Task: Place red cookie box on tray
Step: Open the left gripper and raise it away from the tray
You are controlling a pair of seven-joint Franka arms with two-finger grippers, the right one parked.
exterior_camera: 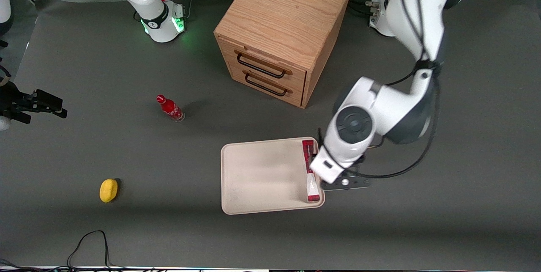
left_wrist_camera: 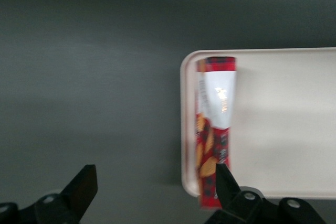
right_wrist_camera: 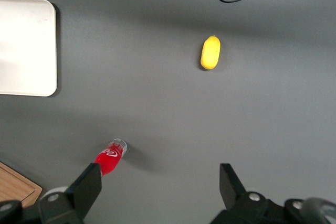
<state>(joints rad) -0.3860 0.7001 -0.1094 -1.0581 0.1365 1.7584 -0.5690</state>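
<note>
Red cookie box lying flat in the tray, hard against the rim at the working arm's end, long axis along that short side; one end seemingly poking over the rim in the wrist view. Claw spread wide, gripping nothing, just off that rim above the table; box under one finger, not between the two.
</note>
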